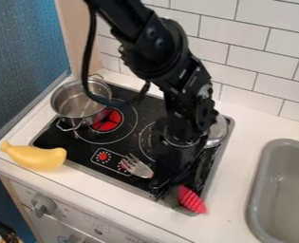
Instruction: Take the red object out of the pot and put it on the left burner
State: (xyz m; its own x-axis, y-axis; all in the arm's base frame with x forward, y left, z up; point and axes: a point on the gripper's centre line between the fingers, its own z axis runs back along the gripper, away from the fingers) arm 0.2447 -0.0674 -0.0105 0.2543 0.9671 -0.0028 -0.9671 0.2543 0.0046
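The black gripper (169, 182) hangs low over the front right part of the stovetop. Right against its lower right side is the red object (192, 199), ridged and tapered, slanting past the stove's front edge; its middle is hidden by the gripper. A steel pot (70, 107) with handles stands at the stove's left, partly over the left burner (108, 120), which has a red centre. Behind the arm at the right, part of a second metal vessel (217, 131) shows.
The red object's silver fork (137, 166) head shows to the left of the gripper, near the printed stove controls (103, 155). A yellow banana-like toy (35, 156) rests on the counter at the front left. At the right is a grey sink (256, 190), and a tiled wall (256, 64) stands behind.
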